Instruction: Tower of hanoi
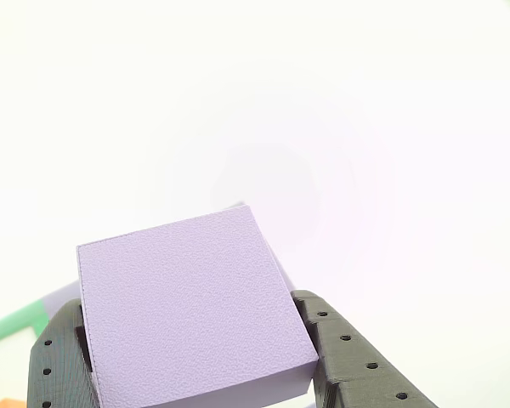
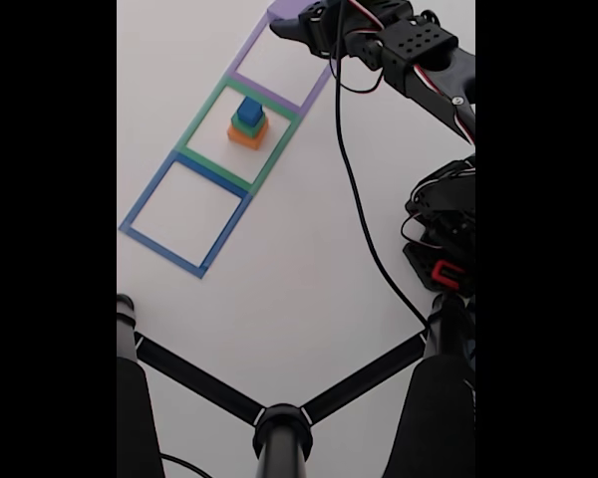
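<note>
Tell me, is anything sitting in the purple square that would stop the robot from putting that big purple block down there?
Nothing visible does. The gripper holds the purple block over the purple taped square, whose visible part is bare. The orange, green and blue blocks are stacked apart in the green taped square.

My two fingers (image 1: 59,365) run off the bottom edge of the other view, but their tips are in sight on either side of the purple block (image 1: 191,310). The block's lower edge is cut off there too. The surface behind it is washed out to white. In the fixed view, the purple block (image 2: 291,8) is clipped by the top edge, and my arm (image 2: 419,55) hides its right side.
</note>
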